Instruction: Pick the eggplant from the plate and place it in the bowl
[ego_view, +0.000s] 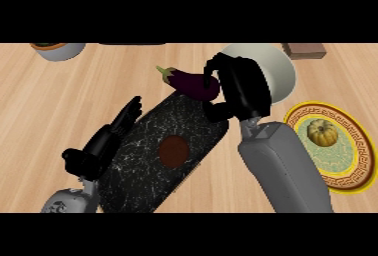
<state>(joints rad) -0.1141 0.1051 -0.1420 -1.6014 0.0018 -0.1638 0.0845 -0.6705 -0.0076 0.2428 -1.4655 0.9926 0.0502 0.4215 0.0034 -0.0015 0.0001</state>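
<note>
In the head view, the right hand (238, 87) sits at upper centre of the frame, fingers and thumb curled round the dark purple eggplant (193, 84), which appears lifted just past the upper end of the black marbled plate (140, 160). The grey bowl (277, 67) lies directly behind that hand, toward the upper right, partly hidden by it. The left hand (103, 142) rests at lower left beside the plate's edge, fingers straight and relaxed. A yellow-rimmed plate (353, 150) at right carries a small pumpkin (322, 132).
</note>
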